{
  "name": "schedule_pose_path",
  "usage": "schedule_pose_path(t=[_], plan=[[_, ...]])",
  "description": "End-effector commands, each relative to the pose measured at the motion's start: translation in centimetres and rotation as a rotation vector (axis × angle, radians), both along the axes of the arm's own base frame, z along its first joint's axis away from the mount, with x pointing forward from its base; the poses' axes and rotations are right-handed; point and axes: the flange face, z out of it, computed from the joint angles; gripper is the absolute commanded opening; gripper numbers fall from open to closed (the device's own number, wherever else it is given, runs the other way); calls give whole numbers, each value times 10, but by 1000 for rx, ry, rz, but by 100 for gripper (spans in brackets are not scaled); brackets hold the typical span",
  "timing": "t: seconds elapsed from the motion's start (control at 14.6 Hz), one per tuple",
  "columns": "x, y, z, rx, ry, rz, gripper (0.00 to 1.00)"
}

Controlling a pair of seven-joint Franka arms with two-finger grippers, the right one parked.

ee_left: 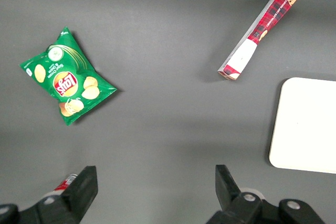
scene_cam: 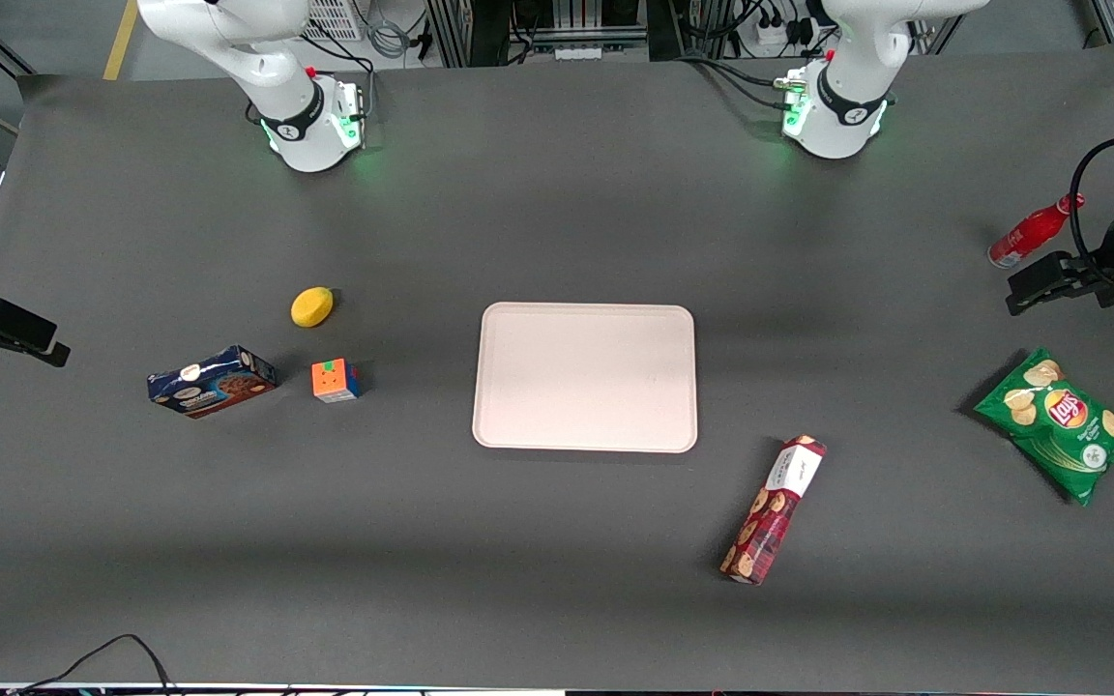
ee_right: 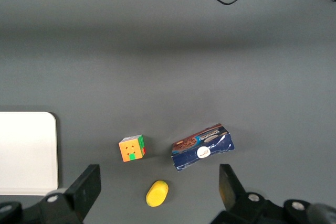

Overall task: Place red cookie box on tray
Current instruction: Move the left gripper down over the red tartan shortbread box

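Observation:
The red cookie box (scene_cam: 774, 509) (ee_left: 260, 32) lies flat on the grey table, a long dark-red carton with a white end panel. It sits nearer the front camera than the tray (scene_cam: 584, 377) (ee_left: 307, 124) and just off that tray's corner toward the working arm's end. The tray is pale pinkish-beige and bare. My gripper (scene_cam: 1031, 285) (ee_left: 155, 187) hovers high over the working arm's end of the table, well away from the box. Its fingers are open with only bare table between them.
A green chips bag (scene_cam: 1060, 422) (ee_left: 67, 76) lies near my gripper, nearer the front camera. A red bottle (scene_cam: 1034, 230) lies just beside the gripper. Toward the parked arm's end are a blue cookie box (scene_cam: 212, 381), a colour cube (scene_cam: 336, 380) and a yellow lemon (scene_cam: 311, 306).

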Motion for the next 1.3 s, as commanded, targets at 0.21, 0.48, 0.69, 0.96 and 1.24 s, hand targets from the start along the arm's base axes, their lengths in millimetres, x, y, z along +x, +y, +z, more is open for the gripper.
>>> schedule_pose_path(t=[0.21,0.48,0.69,0.96,1.24], plan=[[1,-5,5,-9,-1,-24,100],[8,-21,-16,-16,44,-55,100],[15,-39,-31,-51,63,-81,100],[52,-86,-67,-86,90,-166,100],[86,-140,-123,-38,43,-276,100]])
